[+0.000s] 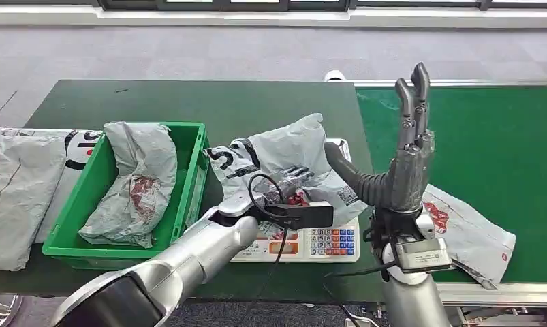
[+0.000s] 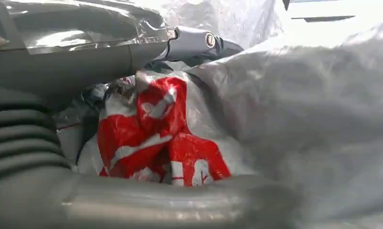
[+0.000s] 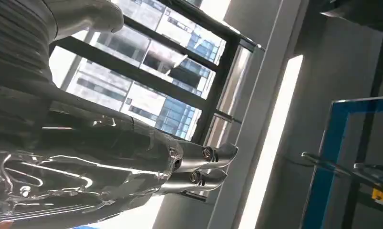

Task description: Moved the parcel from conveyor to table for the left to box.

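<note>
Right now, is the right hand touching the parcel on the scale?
Apart. The head view shows the right hand raised upright, fingers pointing up, its thumb passing in front of the edge of the parcel on the scale.

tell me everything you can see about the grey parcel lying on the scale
The crumpled grey plastic mailer parcel has black lettering and red print, plus a small barcode label. It lies slumped on the white weighing scale with coloured keys, beside the green plastic crate. The left hand reaches into it; the left wrist view shows fingers against its wrinkled film.
</note>
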Controlling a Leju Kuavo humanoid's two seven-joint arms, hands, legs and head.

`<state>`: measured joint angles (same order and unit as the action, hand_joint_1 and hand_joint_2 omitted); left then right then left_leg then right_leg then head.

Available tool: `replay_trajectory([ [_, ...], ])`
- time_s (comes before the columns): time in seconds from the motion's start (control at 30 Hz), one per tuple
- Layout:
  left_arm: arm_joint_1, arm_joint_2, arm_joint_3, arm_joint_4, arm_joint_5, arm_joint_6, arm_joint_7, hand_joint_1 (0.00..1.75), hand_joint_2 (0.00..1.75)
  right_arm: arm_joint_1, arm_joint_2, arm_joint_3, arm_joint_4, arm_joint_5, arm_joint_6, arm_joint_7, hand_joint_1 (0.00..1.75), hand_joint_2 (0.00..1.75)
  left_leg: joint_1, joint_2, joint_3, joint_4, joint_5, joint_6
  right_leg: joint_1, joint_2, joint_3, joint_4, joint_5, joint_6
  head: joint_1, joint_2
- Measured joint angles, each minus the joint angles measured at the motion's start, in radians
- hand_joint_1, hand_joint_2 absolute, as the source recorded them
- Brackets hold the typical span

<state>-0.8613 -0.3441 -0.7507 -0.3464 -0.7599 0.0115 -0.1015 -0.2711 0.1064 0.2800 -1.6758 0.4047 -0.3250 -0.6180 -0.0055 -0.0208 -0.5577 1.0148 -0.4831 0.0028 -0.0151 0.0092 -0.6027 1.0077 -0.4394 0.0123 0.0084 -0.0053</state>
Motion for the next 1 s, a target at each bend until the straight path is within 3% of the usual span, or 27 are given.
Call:
replay_trajectory([
  [0.07,0.0,0.0,-0.002,0.0,0.005,0.001,0.0,0.35,1.75,-0.002,0.0,0.0,0.0,0.0,0.0,0.0,0.0,1.75,0.0,0.0,0.0,0.0,0.0,0.0,0.0,0.0,0.0,0.0,0.0,0.0,0.0,0.0],
  [0.1,0.0,0.0,-0.006,0.0,0.005,0.002,0.0,0.65,1.75,-0.002,0.0,0.0,0.0,0.001,0.0,0.0,0.0,1.75,0.0,0.0,0.0,0.0,0.0,0.0,0.0,0.0,0.0,0.0,0.0,0.0,0.0,0.0],
  [0.13,0.0,0.0,-0.01,0.0,0.006,0.003,0.0,1.75,1.75,-0.002,0.0,0.0,0.0,0.002,0.0,0.0,0.0,1.75,0.0,0.0,0.0,0.0,0.0,0.0,0.0,0.0,0.0,0.0,0.0,0.0,0.0,0.0],
  [0.9,-0.003,0.0,-0.087,-0.003,0.021,0.111,-0.024,1.75,1.75,-0.004,0.003,0.008,0.001,0.012,-0.021,0.006,0.0,1.75,0.0,0.0,0.0,0.0,0.0,0.0,0.0,0.0,0.0,0.0,0.0,0.0,0.0,0.0],
  [1.0,-0.012,0.0,-0.088,-0.002,0.029,0.178,-0.037,1.75,1.75,-0.002,0.003,0.012,0.001,0.012,-0.031,0.006,0.0,1.75,0.0,0.0,0.0,0.0,0.0,0.0,0.0,0.0,0.0,0.0,0.0,0.0,0.0,0.0],
])
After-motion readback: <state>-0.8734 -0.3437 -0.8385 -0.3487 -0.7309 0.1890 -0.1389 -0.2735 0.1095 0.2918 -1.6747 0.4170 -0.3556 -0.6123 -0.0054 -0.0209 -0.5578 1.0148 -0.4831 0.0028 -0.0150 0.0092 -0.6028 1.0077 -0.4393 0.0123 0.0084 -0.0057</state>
